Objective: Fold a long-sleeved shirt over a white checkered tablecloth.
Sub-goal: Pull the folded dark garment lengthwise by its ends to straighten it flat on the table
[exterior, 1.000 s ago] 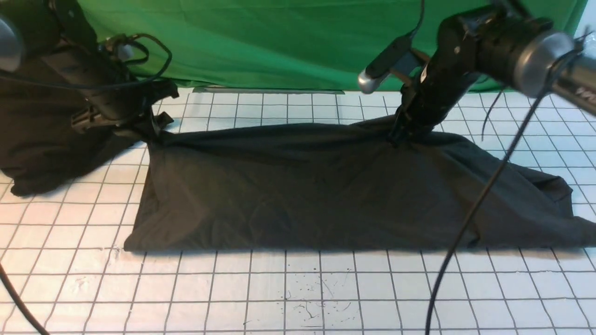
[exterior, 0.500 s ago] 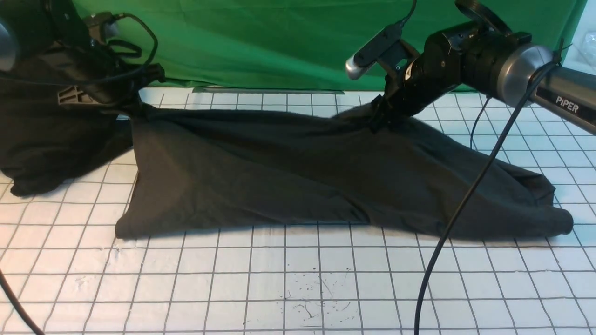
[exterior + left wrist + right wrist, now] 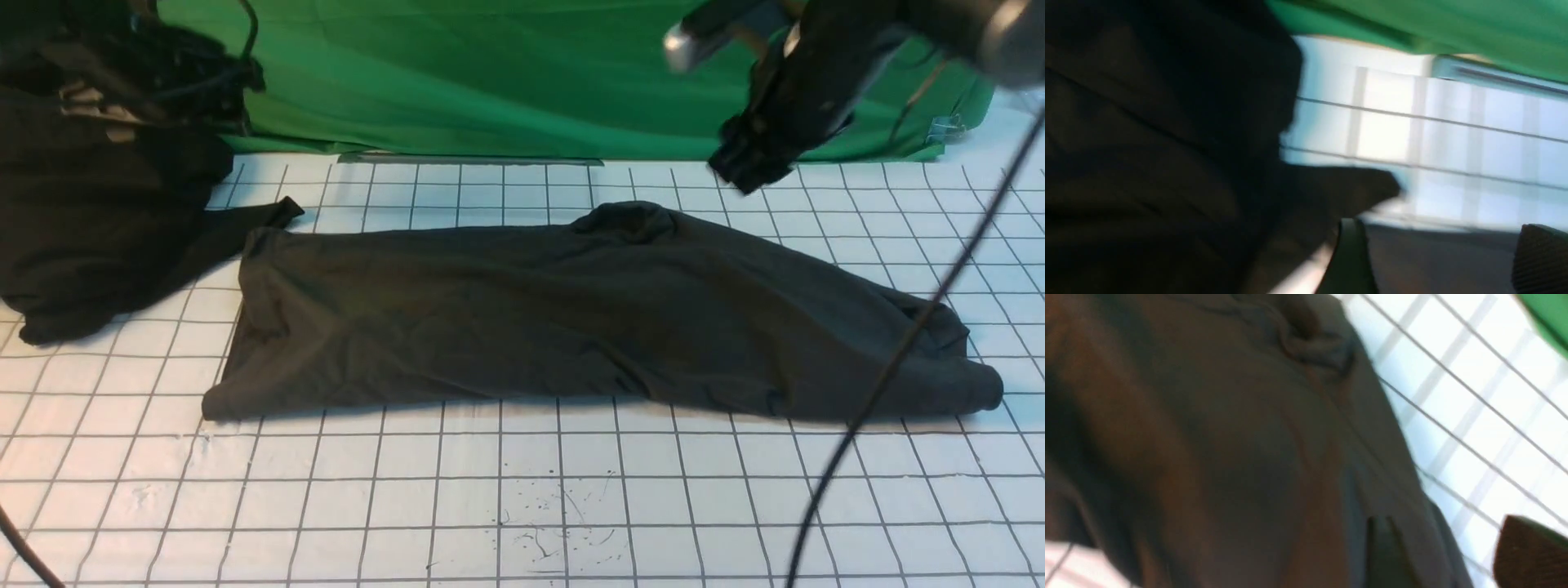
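Both arms raised, left fingers (image 3: 1347, 257) spread apart, right fingers (image 3: 1527, 551) parted, angled downward

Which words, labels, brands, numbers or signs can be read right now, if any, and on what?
None readable in any of the three views.
Right arm: small pale patch near the wrist, too blurred to tell if it is a label.
White checkered tablecloth: ink scribbles, no letters I can make out.
Long-sleeved shirt: no print on the cloth that shows.
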Available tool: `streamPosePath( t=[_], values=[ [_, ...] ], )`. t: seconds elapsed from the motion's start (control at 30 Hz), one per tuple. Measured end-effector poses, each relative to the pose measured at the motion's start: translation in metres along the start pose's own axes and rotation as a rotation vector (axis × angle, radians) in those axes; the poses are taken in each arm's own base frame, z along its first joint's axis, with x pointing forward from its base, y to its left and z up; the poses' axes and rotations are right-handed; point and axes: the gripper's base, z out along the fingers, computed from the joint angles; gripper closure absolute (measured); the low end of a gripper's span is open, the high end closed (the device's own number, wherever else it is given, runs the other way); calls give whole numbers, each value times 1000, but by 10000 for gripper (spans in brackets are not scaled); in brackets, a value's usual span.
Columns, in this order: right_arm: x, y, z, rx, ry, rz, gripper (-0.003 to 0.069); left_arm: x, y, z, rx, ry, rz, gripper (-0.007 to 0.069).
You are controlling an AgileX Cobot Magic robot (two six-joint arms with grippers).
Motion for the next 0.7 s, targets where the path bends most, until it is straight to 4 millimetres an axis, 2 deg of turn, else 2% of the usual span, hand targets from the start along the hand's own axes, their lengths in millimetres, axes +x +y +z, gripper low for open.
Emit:
streamPosePath(
  t=[0.07, 0.1, 0.13, 0.17, 0.2, 0.27, 0.3, 0.33, 0.37, 0.43, 0.47, 0.5, 0.6, 0.7],
  values=[
    [8, -17, -15, 15, 6, 46, 461, 2, -7, -12, 43, 52, 32, 248],
    [16, -31, -21, 25, 14, 96, 533, 7, -18, -19, 84, 99, 66, 340],
    [17, -33, -22, 27, 16, 102, 545, 8, -18, -19, 87, 107, 71, 358],
    [29, -50, -22, 30, 36, 163, 605, 17, -32, -21, 122, 166, 136, 482],
    [42, -62, -16, 23, 71, 211, 632, 28, -44, -19, 146, 229, 197, 550],
    [56, -75, -8, 6, 109, 266, 637, 42, -57, -15, 172, 292, 244, 592],
    [75, -85, 6, -23, 171, 322, 625, 66, -73, -8, 197, 390, 312, 614],
    [78, -86, 8, -24, 179, 324, 618, 68, -75, -7, 198, 400, 316, 615],
    [93, -90, 22, -47, 235, 339, 585, 88, -83, 1, 206, 460, 343, 622],
    [114, -94, 42, -65, 270, 338, 463, 116, -85, 15, 200, 534, 350, 624],
    [118, -95, 49, -63, 262, 337, 406, 125, -84, 20, 194, 544, 346, 624],
    [119, -95, 50, -64, 261, 337, 396, 126, -84, 21, 192, 544, 346, 624],
    [122, -99, 64, -55, 234, 314, 275, 143, -78, 33, 174, 540, 330, 624],
    [124, -99, 88, -59, 234, 296, 231, 150, -74, 38, 153, 532, 329, 624]
  ],
)
